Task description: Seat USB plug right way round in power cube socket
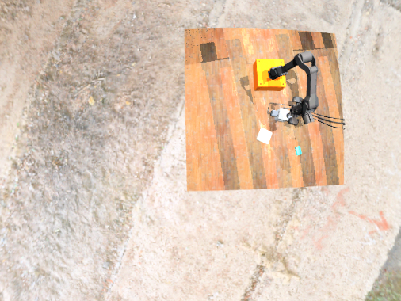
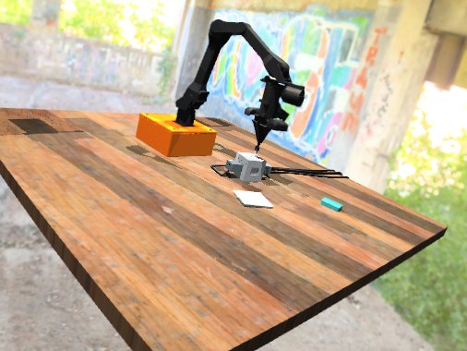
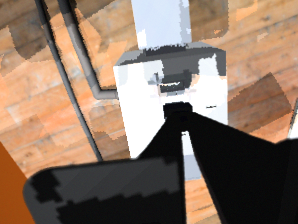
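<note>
The plug (image 2: 256, 151) seems to be the small black piece at the fingertips, just over the top of the cube (image 1: 284, 115) (image 2: 251, 170) (image 3: 139, 95); we cannot tell whether its tip touches. Our gripper (image 1: 291, 112) (image 2: 257, 148) (image 3: 182, 122) is closed narrowly on it, pointing down. The wrist view hides most of the plug, so we cannot read which way round it is.

In that view the socket (image 3: 174, 85) lies towards twelve o'clock from the fingertips. We judge the step to be lining up for the push. We should check the turn first, bring the plug over the opening, keep it upright and square to the slot, then press straight down with light force. If it stops short, we should lift and realign; leaning on it could jam it again or skid the cube. Once it is home, we open and rise straight up.

From the cube in the top view, a side plug (image 1: 274, 113) (image 2: 233, 166) sticks out at nine, and the cables (image 1: 330, 120) (image 2: 309, 172) run off at three; a low swing could snag them. The white card (image 1: 264, 135) (image 2: 253, 199) lies between seven and eight, the teal block (image 1: 298, 150) (image 2: 331, 204) at five, and the orange box (image 1: 263, 63) (image 2: 185, 144) (image 3: 10, 185) under the arm near eleven.
</note>
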Controlling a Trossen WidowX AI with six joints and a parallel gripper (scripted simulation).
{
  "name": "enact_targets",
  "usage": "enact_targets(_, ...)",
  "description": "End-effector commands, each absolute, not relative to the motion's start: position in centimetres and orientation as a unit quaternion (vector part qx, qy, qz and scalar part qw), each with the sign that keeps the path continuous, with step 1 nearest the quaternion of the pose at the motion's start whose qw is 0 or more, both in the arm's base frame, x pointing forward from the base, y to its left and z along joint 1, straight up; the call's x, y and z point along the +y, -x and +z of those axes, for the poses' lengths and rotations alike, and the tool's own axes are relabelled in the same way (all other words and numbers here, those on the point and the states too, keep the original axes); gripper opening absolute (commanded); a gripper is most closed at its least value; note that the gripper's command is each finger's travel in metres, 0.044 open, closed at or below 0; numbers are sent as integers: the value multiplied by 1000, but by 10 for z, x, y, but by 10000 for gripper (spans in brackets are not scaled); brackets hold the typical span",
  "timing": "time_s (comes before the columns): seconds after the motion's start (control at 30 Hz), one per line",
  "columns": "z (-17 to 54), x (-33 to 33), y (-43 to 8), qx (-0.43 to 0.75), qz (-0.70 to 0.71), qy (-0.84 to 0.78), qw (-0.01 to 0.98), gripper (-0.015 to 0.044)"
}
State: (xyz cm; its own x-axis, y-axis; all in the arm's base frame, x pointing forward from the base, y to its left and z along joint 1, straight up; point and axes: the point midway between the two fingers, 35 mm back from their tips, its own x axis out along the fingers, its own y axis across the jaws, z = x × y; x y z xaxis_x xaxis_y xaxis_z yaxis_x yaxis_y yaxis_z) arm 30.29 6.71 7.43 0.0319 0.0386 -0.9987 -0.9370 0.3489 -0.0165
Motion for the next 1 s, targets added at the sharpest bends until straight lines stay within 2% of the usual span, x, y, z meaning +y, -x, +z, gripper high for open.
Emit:
enact_targets(0.0, 74, 68, -303, 559, 411, 399, 599, 0)
enact_targets(0.97, 71, 70, -304, 551, 417, 396, 605, 0)
